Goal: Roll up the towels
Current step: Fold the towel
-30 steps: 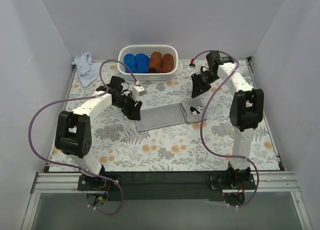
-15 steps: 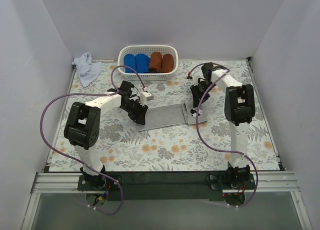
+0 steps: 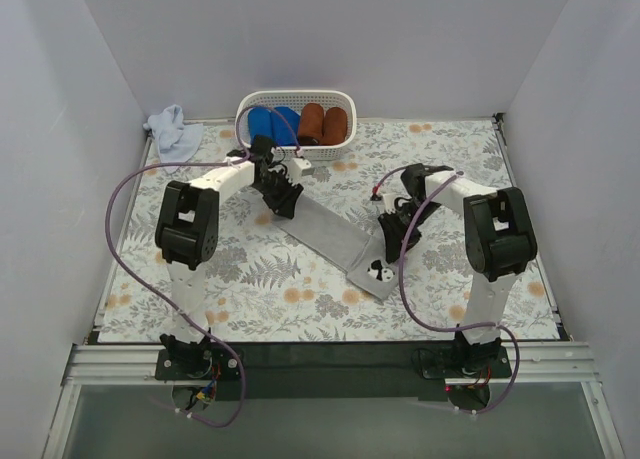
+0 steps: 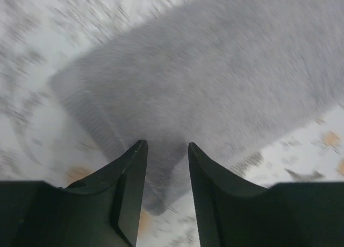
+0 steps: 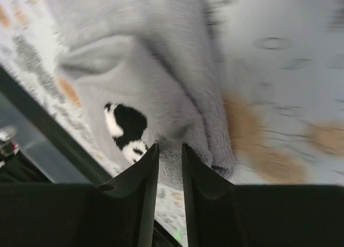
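While each gripper presses on one short end, the grey towel (image 3: 335,237) stretches diagonally between them: the left gripper (image 3: 283,197) touches the far end just short of the white basket (image 3: 335,151), the right gripper (image 3: 388,251) the near end, floral tabletop (image 3: 250,279) open alongside both long edges.

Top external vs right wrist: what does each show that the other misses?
Only top external: the whole grey towel lying diagonally, the left gripper on its far end, the basket holding blue rolls and brown rolls, and the crumpled pale blue towel at the far left corner. Only right wrist: a close look at the right gripper touching the towel near its edge. Both: the grey towel, its black-and-white patch and the floral table cover.
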Controlling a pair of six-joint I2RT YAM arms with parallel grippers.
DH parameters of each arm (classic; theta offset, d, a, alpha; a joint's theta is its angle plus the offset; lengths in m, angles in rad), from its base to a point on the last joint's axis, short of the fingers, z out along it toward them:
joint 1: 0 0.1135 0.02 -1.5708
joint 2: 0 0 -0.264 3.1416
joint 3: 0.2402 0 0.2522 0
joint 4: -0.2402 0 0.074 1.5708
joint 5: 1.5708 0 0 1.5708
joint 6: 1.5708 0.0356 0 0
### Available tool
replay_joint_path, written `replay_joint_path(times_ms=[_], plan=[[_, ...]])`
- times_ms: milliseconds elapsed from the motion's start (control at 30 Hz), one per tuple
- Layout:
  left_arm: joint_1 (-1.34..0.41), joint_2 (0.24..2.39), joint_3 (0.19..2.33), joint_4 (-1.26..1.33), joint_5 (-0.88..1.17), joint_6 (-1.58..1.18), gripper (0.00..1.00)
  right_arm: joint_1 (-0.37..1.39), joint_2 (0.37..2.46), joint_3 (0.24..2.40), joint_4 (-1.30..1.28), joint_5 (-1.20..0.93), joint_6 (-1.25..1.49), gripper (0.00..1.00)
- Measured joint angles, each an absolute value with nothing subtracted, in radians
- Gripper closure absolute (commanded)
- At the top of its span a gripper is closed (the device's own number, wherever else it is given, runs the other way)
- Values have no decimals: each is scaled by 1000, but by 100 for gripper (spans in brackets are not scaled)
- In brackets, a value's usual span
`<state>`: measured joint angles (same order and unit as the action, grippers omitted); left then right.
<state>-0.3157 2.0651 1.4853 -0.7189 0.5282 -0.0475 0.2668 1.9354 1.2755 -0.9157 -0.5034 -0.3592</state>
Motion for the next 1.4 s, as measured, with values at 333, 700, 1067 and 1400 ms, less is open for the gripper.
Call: replay_joint_path(times_ms=[333, 700, 1067, 1400], plan=[[-311, 2210, 1782, -769, 536, 6, 51, 267, 1811, 1272, -953, -677, -374, 64], [-311, 1918, 1451, -739, 560, -120, 54, 231, 1841, 1266, -945, -577, -394, 61], [-320, 2053, 1448, -716, 561, -206, 61, 243, 1901, 1173, -943, -574, -424, 73], [-321, 2335, 1878, -703, 546, -194, 63, 257, 1968, 1173, -909, -749, -381, 70]])
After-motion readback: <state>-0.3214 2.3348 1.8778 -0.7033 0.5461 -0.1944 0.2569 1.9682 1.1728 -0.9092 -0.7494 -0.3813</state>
